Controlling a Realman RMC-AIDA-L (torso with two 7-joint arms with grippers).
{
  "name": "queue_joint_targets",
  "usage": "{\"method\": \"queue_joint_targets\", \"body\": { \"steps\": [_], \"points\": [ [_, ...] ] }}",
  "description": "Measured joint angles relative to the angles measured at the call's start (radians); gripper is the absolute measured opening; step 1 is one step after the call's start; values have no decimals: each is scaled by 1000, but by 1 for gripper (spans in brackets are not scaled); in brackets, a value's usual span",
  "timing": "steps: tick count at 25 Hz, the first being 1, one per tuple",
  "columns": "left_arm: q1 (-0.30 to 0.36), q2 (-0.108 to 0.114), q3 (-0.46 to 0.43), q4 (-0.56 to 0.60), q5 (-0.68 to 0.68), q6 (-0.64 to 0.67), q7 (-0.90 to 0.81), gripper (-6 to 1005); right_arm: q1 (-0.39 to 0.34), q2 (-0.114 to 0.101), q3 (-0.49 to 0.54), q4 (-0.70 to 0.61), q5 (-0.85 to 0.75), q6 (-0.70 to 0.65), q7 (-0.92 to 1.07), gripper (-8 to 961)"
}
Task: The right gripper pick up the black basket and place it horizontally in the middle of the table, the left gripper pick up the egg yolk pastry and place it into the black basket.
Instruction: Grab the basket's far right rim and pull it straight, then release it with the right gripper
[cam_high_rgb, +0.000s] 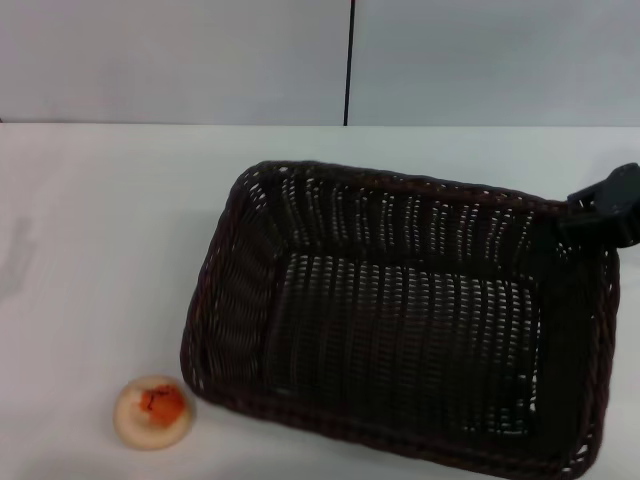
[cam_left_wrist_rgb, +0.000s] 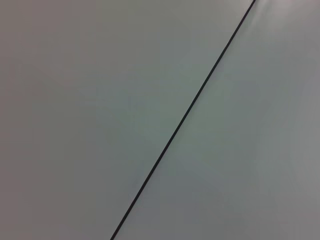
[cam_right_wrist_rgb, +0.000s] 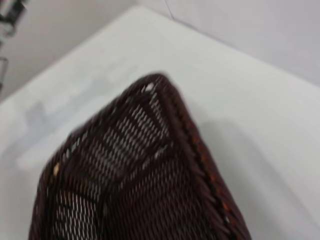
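Dark woven wicker basket (cam_high_rgb: 400, 320) lies on the plain white table (cam_high_rgb: 90, 260), the right gripper (cam_high_rgb: 610, 205) at its far right corner (grip unclear); the round cream pastry (cam_high_rgb: 153, 411) sits just beside its near left corner.

No readable text, label, brand, number or sign appears anywhere: the black basket (cam_high_rgb: 400, 320), the egg yolk pastry (cam_high_rgb: 153, 410) and the table (cam_high_rgb: 100, 250) are unmarked.

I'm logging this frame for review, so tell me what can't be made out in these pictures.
- Right hand: head view's right edge cuts it off at the black basket's far right corner; grip unreadable.
- Left hand: only partly in view, at the right wrist view's top left edge; the left wrist view shows only a blank wall.
- Basket's near right corner: cropped by the head view's bottom edge.
- Egg yolk pastry: its underside is hidden.
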Motion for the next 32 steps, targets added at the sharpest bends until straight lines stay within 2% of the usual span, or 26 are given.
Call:
{"method": "queue_joint_targets", "body": {
  "steps": [8, 20, 24, 26, 32],
  "points": [
    [-1, 1, -1, -2, -2, -2, 0, 785, 0, -11, 20, 40, 110, -15, -165, 186],
    [-3, 1, 0, -3, -2, -2, 0, 780, 17, -17, 22, 53, 117, 15, -272, 187],
    [-1, 1, 2, -7, -1, -2, -6, 776, 22, -23, 22, 106, 117, 30, -326, 186],
    [0, 1, 3, -8, 0, -6, -33, 774, 31, -32, 22, 149, 117, 36, -361, 186],
    [0, 1, 6, -15, 0, -7, -52, 769, 36, -37, 21, 171, 117, 61, -412, 186]
  ]
}}
